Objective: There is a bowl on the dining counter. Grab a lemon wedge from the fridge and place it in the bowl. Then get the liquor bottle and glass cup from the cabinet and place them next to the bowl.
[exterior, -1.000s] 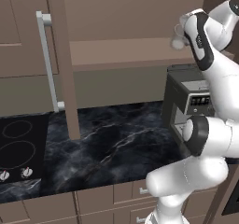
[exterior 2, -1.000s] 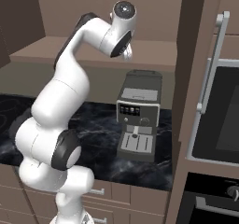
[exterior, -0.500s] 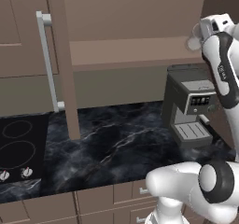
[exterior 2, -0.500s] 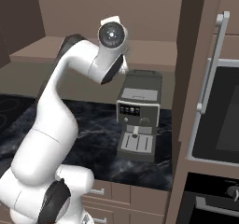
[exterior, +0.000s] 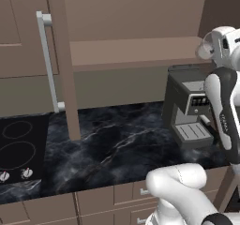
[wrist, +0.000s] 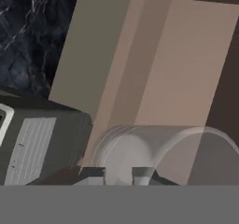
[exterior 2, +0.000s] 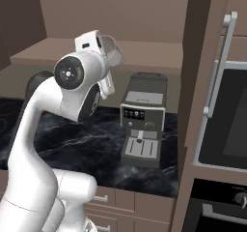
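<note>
**Glass cup held aloft above the coffee machine**

Setting: brown kitchen cabinetry over a dark marbled worktop (exterior: 112, 144). Landmark for all positions below is the grey coffee machine (exterior 2: 143, 117), which stands on the worktop against the back wall.

- Open cabinet shelf (exterior: 131, 50) runs along the wall just above the coffee machine and off to its left; the shelf surface in view is bare tan board.
- Opened cabinet door (exterior: 58, 60) with a long pale handle (exterior: 47, 62) stands edge-on, well to the left of the coffee machine in the left base view.
- Black cooktop (exterior: 18, 149) with two small knobs lies further left still, at the edge of the worktop.
- To the right of the coffee machine, in the right base view: a tall cabinet panel carrying a vertical handle (exterior 2: 219, 64), then a dark oven front.

Arm and gripper:
- Gripper (exterior 2: 103, 47) is raised above and slightly left of the coffee machine, level with the shelf front.
- Its fingers are nearly closed, pinching the wall of the glass cup (exterior 2: 112, 51).
- Glass cup (wrist: 163, 153) is clear and lies tilted on its side in the hand view, just beyond the fingertips (wrist: 93, 174), off the shelf and held in the air.
- In the left base view the glass cup (exterior: 205, 49) shows at the wrist, above the coffee machine top.
</note>
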### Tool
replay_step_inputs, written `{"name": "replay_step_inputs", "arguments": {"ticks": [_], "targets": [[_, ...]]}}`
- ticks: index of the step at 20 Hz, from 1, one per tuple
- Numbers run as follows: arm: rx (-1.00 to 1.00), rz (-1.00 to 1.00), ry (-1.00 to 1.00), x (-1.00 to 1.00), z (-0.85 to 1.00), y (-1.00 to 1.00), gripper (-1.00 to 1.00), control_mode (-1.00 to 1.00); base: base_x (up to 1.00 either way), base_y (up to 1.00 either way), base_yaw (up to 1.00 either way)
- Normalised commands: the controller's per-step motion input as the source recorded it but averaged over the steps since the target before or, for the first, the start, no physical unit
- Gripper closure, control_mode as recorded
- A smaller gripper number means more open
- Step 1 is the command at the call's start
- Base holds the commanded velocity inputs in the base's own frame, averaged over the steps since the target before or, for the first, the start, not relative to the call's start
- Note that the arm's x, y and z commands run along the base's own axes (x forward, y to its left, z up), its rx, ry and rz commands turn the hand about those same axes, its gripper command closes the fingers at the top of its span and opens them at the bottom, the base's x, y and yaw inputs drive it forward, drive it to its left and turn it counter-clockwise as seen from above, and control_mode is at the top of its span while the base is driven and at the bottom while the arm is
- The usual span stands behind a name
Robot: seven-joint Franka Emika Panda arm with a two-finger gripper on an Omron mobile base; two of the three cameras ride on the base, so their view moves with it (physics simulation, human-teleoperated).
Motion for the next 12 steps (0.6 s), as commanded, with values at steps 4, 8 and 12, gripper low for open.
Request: {"name": "replay_step_inputs", "arguments": {"ticks": [4,8,12], "targets": [[0.00,-0.07,0.00,-0.89,-0.05,0.09,1.00,-1.00,0.00,0.00,0.00],[0.00,-0.05,0.00,-0.87,-0.08,0.00,1.00,-1.00,0.00,0.00,0.00],[0.00,-0.03,0.00,-0.81,-0.10,0.00,1.00,-1.00,0.00,0.00,0.00]]}}
